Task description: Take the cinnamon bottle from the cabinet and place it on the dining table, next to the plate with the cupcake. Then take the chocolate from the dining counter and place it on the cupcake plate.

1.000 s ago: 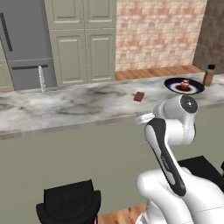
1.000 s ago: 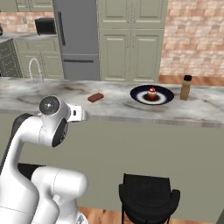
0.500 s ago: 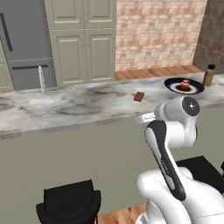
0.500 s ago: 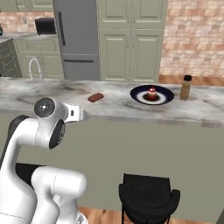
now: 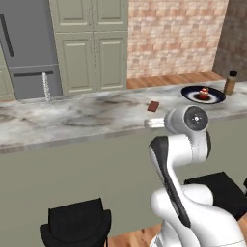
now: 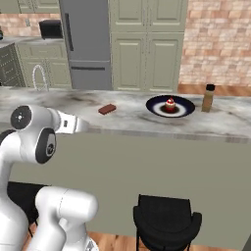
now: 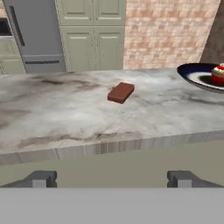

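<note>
One chocolate point(image 7: 120, 92) lies on the desk point(image 7: 65, 118) ahead of your hand point(image 7: 111, 178), well apart; the hand is wide open and empty.

In the hand view the plate point(image 7: 202, 77) and cupcake point(image 7: 218, 73) run off the right edge; the cinnamon bottle point(image 6: 208, 98) is out of frame.

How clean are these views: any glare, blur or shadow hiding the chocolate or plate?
Hand view: flat, even light, no glare; chocolate sharp, plate cut by the frame edge. Right base view: soft, slightly blurred, chocolate and cupcake unshadowed. Left base view: equally soft; the arm's head crowds the chocolate but does not cover it.
</note>
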